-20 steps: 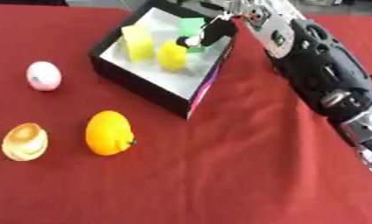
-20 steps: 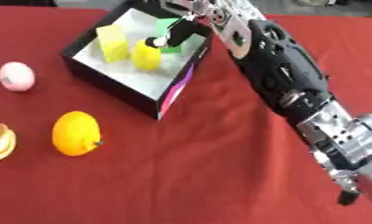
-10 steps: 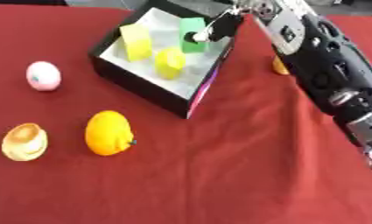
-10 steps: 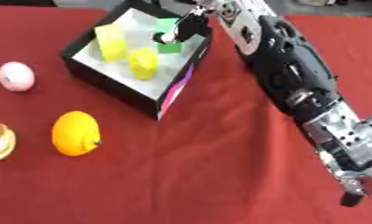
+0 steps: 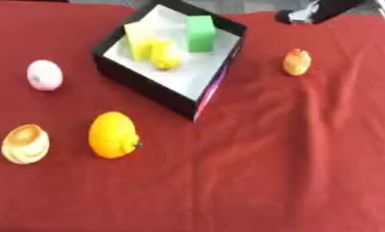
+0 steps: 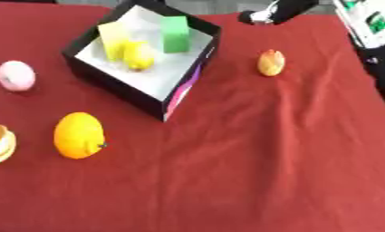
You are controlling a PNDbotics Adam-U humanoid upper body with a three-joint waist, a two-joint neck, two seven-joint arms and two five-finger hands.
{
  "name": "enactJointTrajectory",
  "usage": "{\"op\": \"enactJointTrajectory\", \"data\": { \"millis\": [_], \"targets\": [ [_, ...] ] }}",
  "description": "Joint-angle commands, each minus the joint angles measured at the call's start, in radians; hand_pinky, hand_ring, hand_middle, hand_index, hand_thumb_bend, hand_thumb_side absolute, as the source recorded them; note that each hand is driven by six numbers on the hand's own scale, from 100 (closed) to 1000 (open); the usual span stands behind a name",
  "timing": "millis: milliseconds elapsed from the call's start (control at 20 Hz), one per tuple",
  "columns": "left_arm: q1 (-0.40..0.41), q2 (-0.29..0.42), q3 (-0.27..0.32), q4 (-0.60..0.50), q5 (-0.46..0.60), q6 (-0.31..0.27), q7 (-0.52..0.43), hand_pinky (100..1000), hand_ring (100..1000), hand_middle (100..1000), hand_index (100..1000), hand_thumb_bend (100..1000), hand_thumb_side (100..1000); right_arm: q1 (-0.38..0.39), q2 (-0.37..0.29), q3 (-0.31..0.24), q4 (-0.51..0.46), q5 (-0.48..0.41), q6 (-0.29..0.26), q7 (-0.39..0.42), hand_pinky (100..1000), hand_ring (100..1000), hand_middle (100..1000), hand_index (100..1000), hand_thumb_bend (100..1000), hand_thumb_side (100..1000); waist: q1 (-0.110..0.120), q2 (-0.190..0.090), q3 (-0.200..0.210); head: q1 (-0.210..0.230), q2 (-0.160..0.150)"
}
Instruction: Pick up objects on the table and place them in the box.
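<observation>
Right hand (image 6: 268,13) at far table edge beyond box (image 5: 151,88); finger state cannot be told. Left hand unseen. Box holds two blocks and a round yellow piece. Judged between picks: next, small orange piece (image 5: 296,62) nearest, right of box.

The right hand (image 6: 267,13) shows at the far edge as a black, blurred shape with a pale silver patch. The arm (image 6: 368,22) at the far right has a white panel with green marks above black casing.
</observation>
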Motion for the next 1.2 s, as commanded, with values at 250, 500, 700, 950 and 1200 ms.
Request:
{"op": "enactJointTrajectory", "data": {
  "millis": [250, 500, 700, 950, 1200],
  "targets": [
    [-0.006, 0.034, 0.013, -0.002, -0.002, 0.007, -0.002, 705, 767, 737, 761, 307, 547, 0.105, -0.123, -0.051, -0.042, 0.041, -0.038, -0.027, 906, 887, 826, 920, 459, 579, 0.001, -0.023, -0.003, 0.005, -0.013],
    [-0.007, 0.034, 0.012, 0.002, -0.002, 0.011, -0.009, 704, 768, 736, 761, 309, 548, 0.123, -0.121, -0.046, -0.007, 0.111, -0.053, -0.038, 896, 879, 825, 908, 317, 664, 0.002, -0.019, -0.001, 0.004, -0.018],
    [-0.009, 0.032, 0.013, 0.002, -0.002, 0.013, -0.011, 704, 768, 736, 761, 309, 547, 0.110, -0.103, -0.039, 0.033, 0.147, -0.071, -0.033, 897, 883, 834, 910, 318, 680, 0.002, -0.017, 0.002, 0.001, -0.018],
    [-0.011, 0.031, 0.013, 0.002, -0.002, 0.015, -0.013, 704, 768, 736, 761, 310, 547, 0.104, -0.093, -0.031, 0.065, 0.183, -0.093, -0.022, 891, 892, 845, 916, 324, 694, 0.001, -0.015, 0.005, 0.003, -0.016],
    [-0.010, 0.032, 0.013, 0.003, -0.001, 0.017, -0.017, 703, 769, 735, 761, 311, 547, 0.109, -0.092, -0.024, 0.076, 0.204, -0.120, -0.004, 887, 896, 852, 921, 365, 709, 0.000, -0.015, 0.005, 0.003, -0.014]
  ]
}}
